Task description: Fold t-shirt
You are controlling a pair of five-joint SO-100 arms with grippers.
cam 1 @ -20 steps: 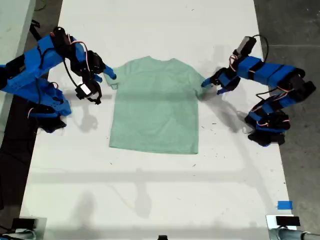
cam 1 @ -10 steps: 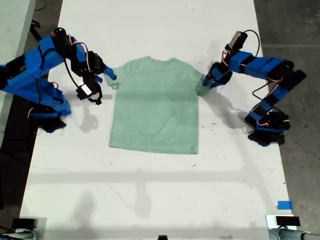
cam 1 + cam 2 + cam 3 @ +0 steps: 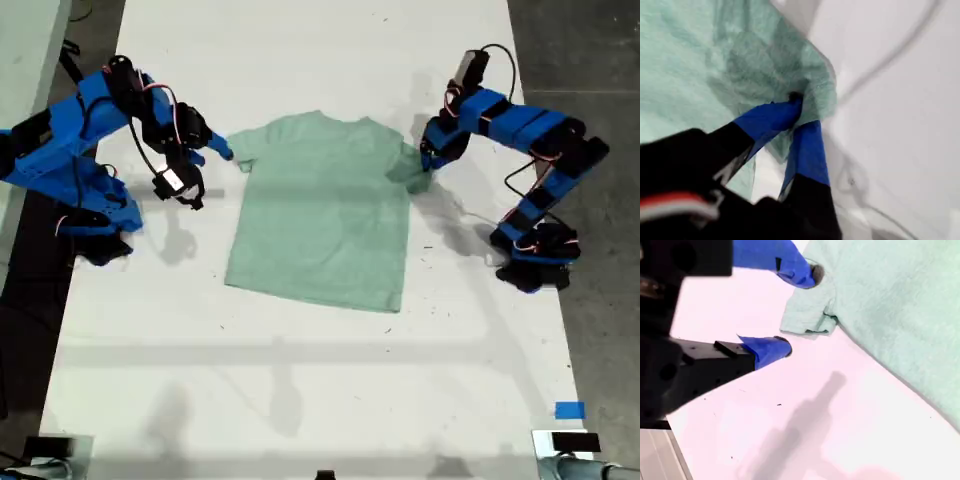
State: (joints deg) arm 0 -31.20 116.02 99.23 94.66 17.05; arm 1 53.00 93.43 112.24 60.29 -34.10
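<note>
Fabric of the t-shirt (image 3: 320,215) is seen spread flat near the middle of the white table (image 3: 300,400), neck toward the far edge and hem toward the near one, slightly skewed in the exterior view; it is judged light, thin and limp, a cloth that will drape and crease wherever it is lifted and slide easily over the smooth surface, so that a pull at one point is likely to drag the whole body rather than fold it; hold is best taken at edges and corners, the sleeves, shoulders and hem corners, where a fold of cloth can be pinched between the jaws; the sleeve (image 3: 408,170) at the exterior view's right is seen bunched and raised off the table, gathered into my first gripper (image 3: 799,112), whose blue fingers (image 3: 807,150) are closed to a narrow pinch on that cloth in the first wrist view; the other sleeve (image 3: 807,315), at the exterior view's left, lies flat and slightly curled, with my second gripper (image 3: 795,310) parted wide about its end, one fingertip touching the sleeve's edge and the other resting apart on the bare table, nothing being held; a matching pinch on this sleeve is judged to be needed before both sides can be carried across together; a blue tape mark (image 3: 568,410) is seen well apart, near a corner
</note>
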